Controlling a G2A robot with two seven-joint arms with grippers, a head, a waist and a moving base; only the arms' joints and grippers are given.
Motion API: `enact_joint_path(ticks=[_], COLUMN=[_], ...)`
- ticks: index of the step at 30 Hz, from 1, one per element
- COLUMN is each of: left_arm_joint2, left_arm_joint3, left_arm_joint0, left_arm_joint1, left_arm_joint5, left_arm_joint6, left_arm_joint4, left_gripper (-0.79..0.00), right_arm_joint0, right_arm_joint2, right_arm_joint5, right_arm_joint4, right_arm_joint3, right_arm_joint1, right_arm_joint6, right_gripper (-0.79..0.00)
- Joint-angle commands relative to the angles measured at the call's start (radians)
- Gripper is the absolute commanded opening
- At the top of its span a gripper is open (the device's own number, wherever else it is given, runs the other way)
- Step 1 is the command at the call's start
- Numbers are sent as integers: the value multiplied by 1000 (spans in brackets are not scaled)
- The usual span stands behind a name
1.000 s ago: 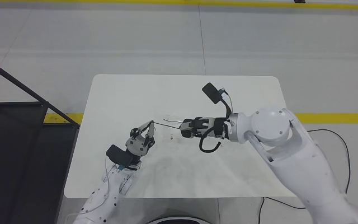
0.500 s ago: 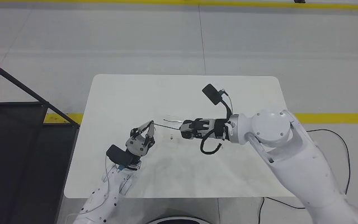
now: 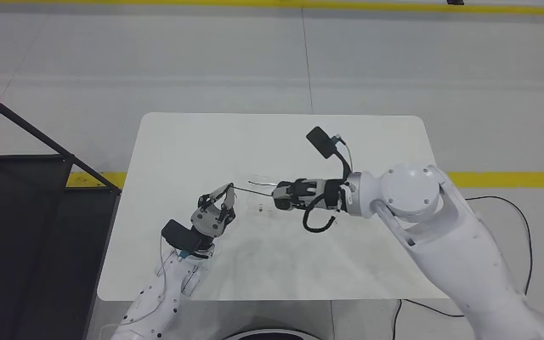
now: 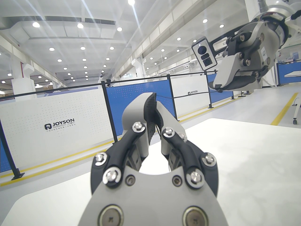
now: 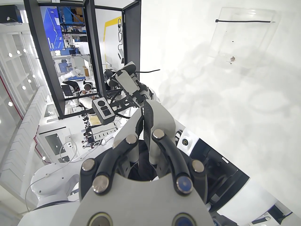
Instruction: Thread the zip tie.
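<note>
My left gripper (image 3: 228, 192) (image 4: 154, 99) is shut on a thin black zip tie. The tie's free end (image 5: 150, 71) sticks out past the fingertips toward the other arm. My right gripper (image 3: 274, 195) (image 5: 144, 105) is shut and hovers above the table, facing the left one tip to tip with a short gap between them. I cannot make out anything held between its pads. In the left wrist view the right gripper (image 4: 215, 86) hangs high and off to one side. A thin black strand (image 3: 259, 185) shows between the two grippers in the top view.
A second black zip tie (image 5: 244, 21) lies on a clear plastic sheet (image 5: 247, 43) on the white table (image 3: 365, 144). A small dark speck (image 3: 259, 206) sits under the grippers. A black frame stands left of the table.
</note>
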Motion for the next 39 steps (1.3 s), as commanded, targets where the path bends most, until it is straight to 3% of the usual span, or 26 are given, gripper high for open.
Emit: enact_joint_path(ticks=[1, 39], left_arm_joint2=[0, 0], left_arm_joint3=[0, 0], left_arm_joint0=[0, 0], left_arm_joint1=[0, 0], left_arm_joint5=[0, 0], left_arm_joint6=[0, 0], left_arm_joint4=[0, 0], left_gripper=[-785, -785], right_arm_joint0=[2, -36], right_arm_joint2=[-2, 39], right_arm_joint5=[2, -141], right_arm_joint4=[4, 134], right_arm_joint3=[2, 36], right_arm_joint1=[-1, -6], right_arm_joint6=[-1, 12], right_gripper=[-785, -785])
